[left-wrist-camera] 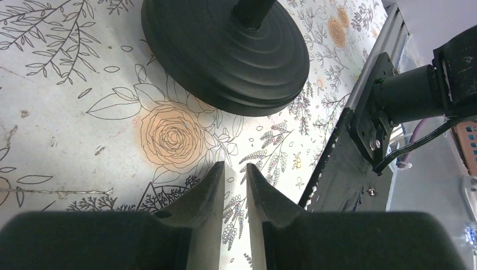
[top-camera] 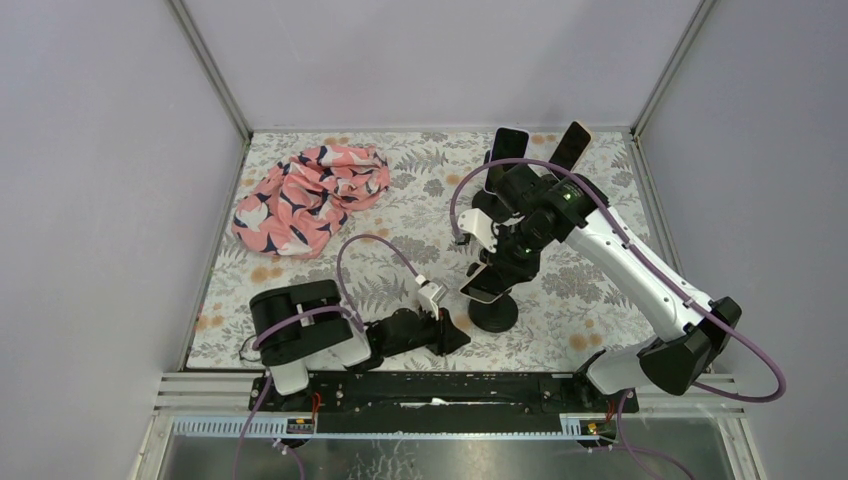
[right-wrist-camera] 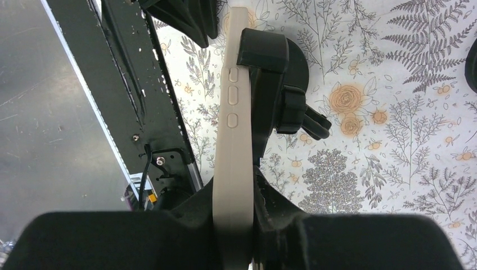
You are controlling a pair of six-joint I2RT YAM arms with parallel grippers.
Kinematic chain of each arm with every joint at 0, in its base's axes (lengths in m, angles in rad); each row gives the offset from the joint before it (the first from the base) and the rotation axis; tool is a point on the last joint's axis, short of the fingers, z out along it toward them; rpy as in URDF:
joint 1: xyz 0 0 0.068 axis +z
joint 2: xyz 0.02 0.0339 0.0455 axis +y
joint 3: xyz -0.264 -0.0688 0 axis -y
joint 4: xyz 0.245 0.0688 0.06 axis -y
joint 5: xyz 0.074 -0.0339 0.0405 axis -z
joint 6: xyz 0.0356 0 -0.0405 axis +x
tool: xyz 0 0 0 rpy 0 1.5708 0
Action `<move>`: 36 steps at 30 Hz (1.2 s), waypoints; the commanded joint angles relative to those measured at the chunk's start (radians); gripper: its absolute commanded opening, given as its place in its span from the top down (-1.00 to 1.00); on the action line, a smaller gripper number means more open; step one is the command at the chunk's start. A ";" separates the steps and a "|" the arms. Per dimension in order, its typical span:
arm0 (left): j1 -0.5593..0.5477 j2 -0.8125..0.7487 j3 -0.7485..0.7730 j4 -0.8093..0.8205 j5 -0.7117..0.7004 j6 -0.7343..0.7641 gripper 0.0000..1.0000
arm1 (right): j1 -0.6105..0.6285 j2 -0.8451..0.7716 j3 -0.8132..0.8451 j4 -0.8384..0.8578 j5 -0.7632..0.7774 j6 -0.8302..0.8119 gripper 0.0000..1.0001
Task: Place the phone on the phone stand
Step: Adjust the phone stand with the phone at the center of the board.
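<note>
Reaching from the near right corner towards the middle of the flower-printed worktop (top-camera: pixel 400 190), the right arm is bent at the elbow, with its wrist turned downward; the right gripper (right-wrist-camera: pixel 235 194) is clamped on one end of the pale beige phone (right-wrist-camera: pixel 232 129), whose back lies against the cradle of the black round-based phone stand (right-wrist-camera: pixel 270 67); this stand is close to the near edge, about at its middle. The left arm lies folded low along the near edge; the left gripper (left-wrist-camera: pixel 235 174) points at the stand's base, its jaws parted by a narrow slit, holding nothing.
</note>
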 commanded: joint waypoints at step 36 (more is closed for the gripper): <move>0.069 -0.741 -0.059 -0.269 -0.022 0.371 -0.50 | -0.010 -0.055 -0.058 -0.022 -0.029 0.022 0.82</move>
